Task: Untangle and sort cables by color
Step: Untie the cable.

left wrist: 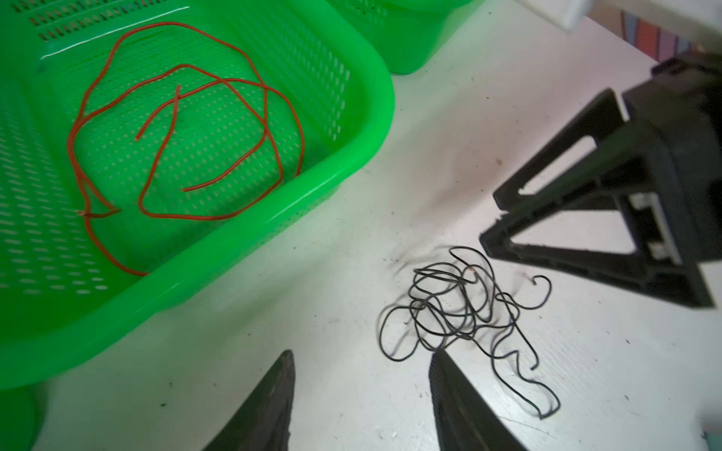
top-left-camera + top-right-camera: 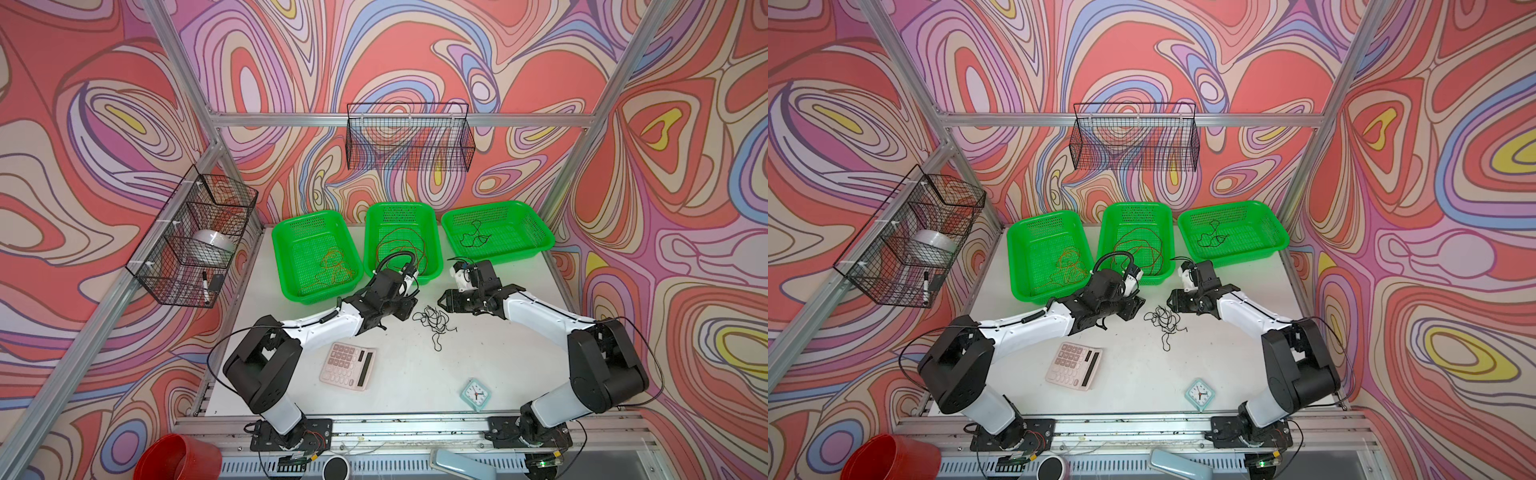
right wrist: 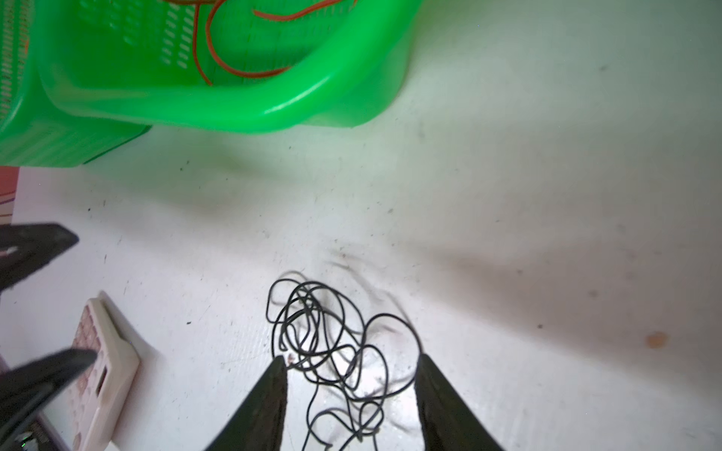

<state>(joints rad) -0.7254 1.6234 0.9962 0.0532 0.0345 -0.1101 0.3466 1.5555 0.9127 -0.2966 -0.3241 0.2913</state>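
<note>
Left wrist view shows the left gripper (image 1: 361, 353) with its fingers spread and nothing between them. The black cable tangle (image 1: 453, 308) lies on the tabletop (image 1: 351, 234) just beside one fingertip. In the right wrist view the right gripper (image 3: 351, 357) is likewise spread and hovers near that tangle, whose loops lie beyond the fingertips without being pinched. The sorting looks well along. In a top view the orange cables (image 2: 332, 266) lie in the left green basket (image 2: 303, 245), the red cables (image 2: 399, 243) in the middle green basket (image 2: 399, 216), and a sorted black cable (image 2: 473, 237) in the right green basket (image 2: 515, 232). What seems left is the loose tangle between the two grippers, which probably needs lifting, perhaps teasing apart, and carrying to the right basket. The white tabletop is scuffed and speckled. A pink calculator (image 2: 348, 365) and a small teal alarm clock (image 2: 476, 392) lie nearer the arm bases, well apart from the cables. Swirling red, lilac and yellow walls sit behind an aluminium frame. A black wire basket (image 2: 409, 137) hangs on the back wall, and a wire rack (image 2: 166, 266) on the side wall holds a roll of tape (image 2: 212, 243) and a marker (image 2: 205, 286).
</note>
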